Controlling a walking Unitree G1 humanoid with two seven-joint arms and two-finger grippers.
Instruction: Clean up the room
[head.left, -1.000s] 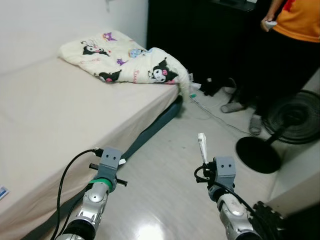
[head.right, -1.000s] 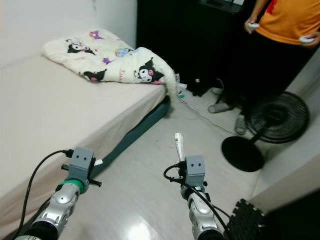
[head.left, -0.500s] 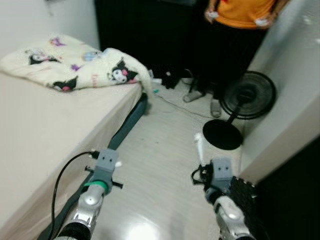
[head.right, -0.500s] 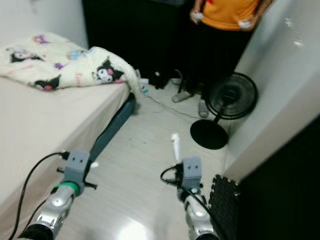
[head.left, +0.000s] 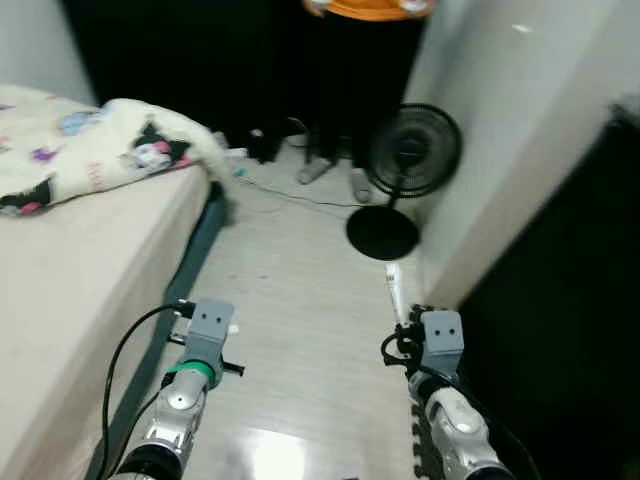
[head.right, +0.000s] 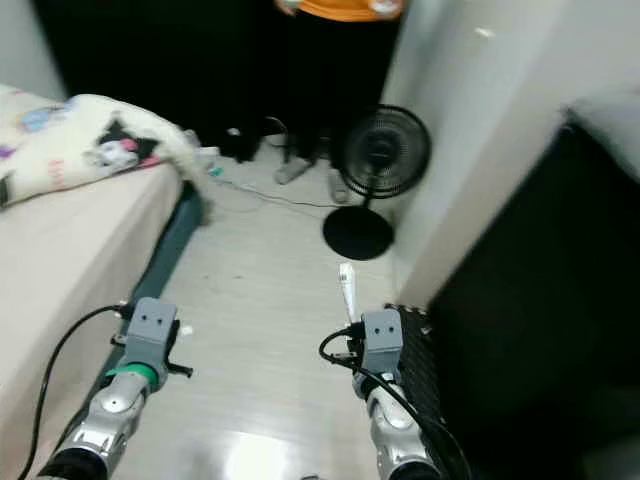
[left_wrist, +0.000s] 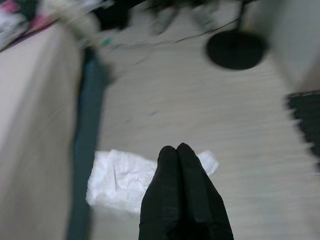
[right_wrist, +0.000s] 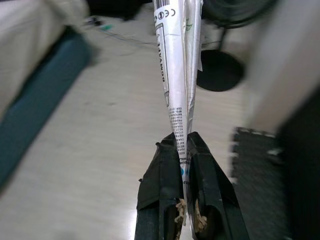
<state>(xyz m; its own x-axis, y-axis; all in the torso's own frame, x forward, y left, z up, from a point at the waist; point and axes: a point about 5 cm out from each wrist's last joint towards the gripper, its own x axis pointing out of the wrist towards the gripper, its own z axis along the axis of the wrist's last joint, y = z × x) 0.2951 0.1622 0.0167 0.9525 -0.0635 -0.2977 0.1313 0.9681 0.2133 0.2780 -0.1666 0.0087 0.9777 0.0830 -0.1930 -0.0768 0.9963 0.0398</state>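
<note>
Narrow bedroom, pale plank floor (head.left: 300, 290), bed (head.left: 70, 250) on my left, dark cabinet on right.

My right gripper (right_wrist: 182, 145) clamped tight on flat white wrapper (right_wrist: 176, 60), printed strip standing upright beyond fingertips. My left gripper (left_wrist: 176, 152) pressed shut on crumpled white paper (left_wrist: 125, 177), held above floor beside bed base.

Ahead: standing fan (head.left: 405, 165), person (head.left: 350, 60) near it, cable across floor.

Judgement: carrying wrapper to bin. Keep clamp firm, wrist steady, steer wide of fan base and cable.

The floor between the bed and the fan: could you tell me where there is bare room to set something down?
Free: pale floor between bed and fan base. Crowded: cable, clutter and a person's feet at the far end.
</note>
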